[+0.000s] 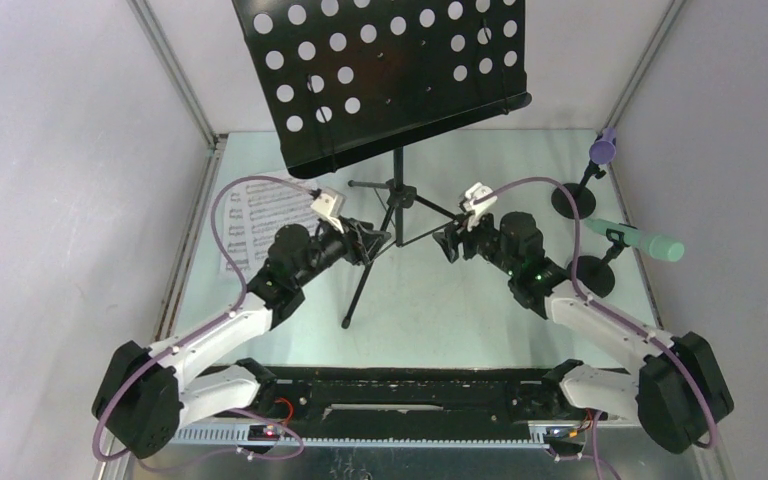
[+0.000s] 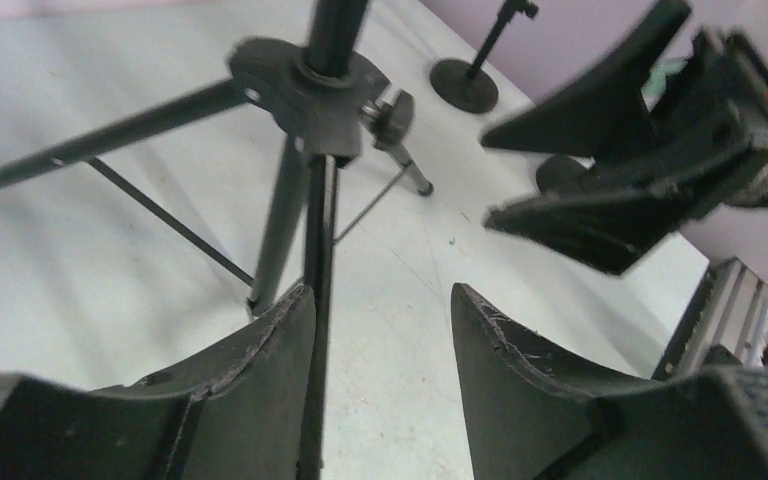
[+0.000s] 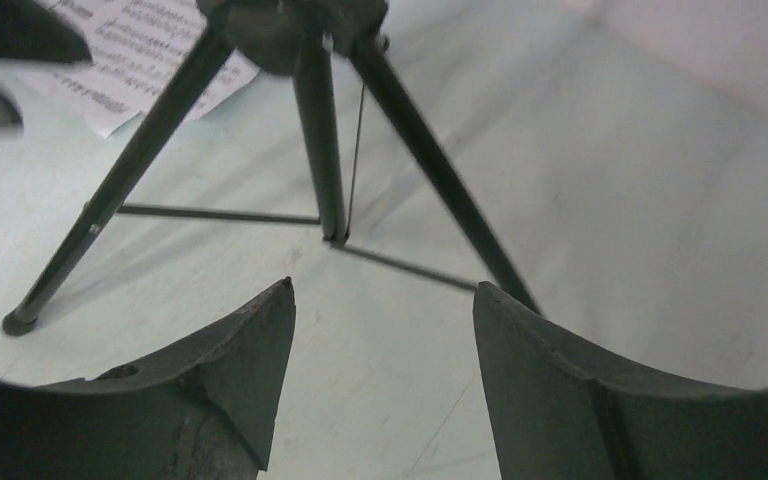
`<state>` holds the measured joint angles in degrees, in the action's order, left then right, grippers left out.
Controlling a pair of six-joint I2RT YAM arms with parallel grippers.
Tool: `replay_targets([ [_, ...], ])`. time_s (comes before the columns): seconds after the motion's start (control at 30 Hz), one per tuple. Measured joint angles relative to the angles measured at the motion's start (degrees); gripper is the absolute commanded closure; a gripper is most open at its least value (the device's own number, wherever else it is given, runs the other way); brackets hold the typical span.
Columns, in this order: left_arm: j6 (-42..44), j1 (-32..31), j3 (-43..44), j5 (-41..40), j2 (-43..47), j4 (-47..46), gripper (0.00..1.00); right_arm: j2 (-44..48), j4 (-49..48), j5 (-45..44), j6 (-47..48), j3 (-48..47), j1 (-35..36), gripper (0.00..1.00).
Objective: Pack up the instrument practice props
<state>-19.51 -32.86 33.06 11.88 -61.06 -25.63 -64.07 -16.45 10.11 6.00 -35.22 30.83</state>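
Observation:
The black music rack stands mid-table, its perforated plate point(image 1: 390, 70) tilted above the tripod hub point(image 1: 397, 195). My left gripper point(image 1: 375, 238) is open at the tripod's left side. In the left wrist view point(image 2: 382, 295) one tripod leg point(image 2: 315, 250) runs just inside its left finger. My right gripper point(image 1: 447, 240) is open and empty at the tripod's right, facing the legs point(image 3: 320, 150) in the right wrist view point(image 3: 382, 288). White sheet-music pages point(image 1: 260, 225) lie flat at the left. The purple microphone point(image 1: 603, 148) and the mint-green microphone point(image 1: 645, 240) sit in black holders at the right.
The holders' round bases point(image 1: 573, 200) point(image 1: 592, 275) stand near the right wall. Grey walls close in the table on three sides. The rack's thin brace rods point(image 3: 220, 214) spread low between the legs. My right gripper also shows in the left wrist view point(image 2: 488, 180).

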Motion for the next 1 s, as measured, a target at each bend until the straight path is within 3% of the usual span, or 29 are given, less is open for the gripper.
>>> replay_targets([
  [0.37,3.2,-5.5,-0.1,-2.8,-7.5,1.7,0.45,-12.4,-4.2,-1.2,15.8,-8.3,0.8,0.27],
  [0.6,3.7,-6.7,-0.1,-4.1,-11.4,1.7,0.64,-21.6,-8.0,-4.3,22.0,-10.6,2.2,0.32],
  [0.77,3.7,-7.1,-0.1,-4.4,-13.3,1.5,0.71,-24.7,-10.6,-5.8,22.6,-10.6,2.3,0.49],
  [0.9,4.0,-7.3,-0.1,-4.9,-14.3,1.3,0.99,-26.5,-13.7,-8.1,23.1,-10.7,2.4,0.66],
  [1.0,4.2,-7.3,-0.1,-5.6,-15.2,1.3,1.0,-26.8,-14.3,-9.9,23.7,-11.0,2.7,0.81],
])
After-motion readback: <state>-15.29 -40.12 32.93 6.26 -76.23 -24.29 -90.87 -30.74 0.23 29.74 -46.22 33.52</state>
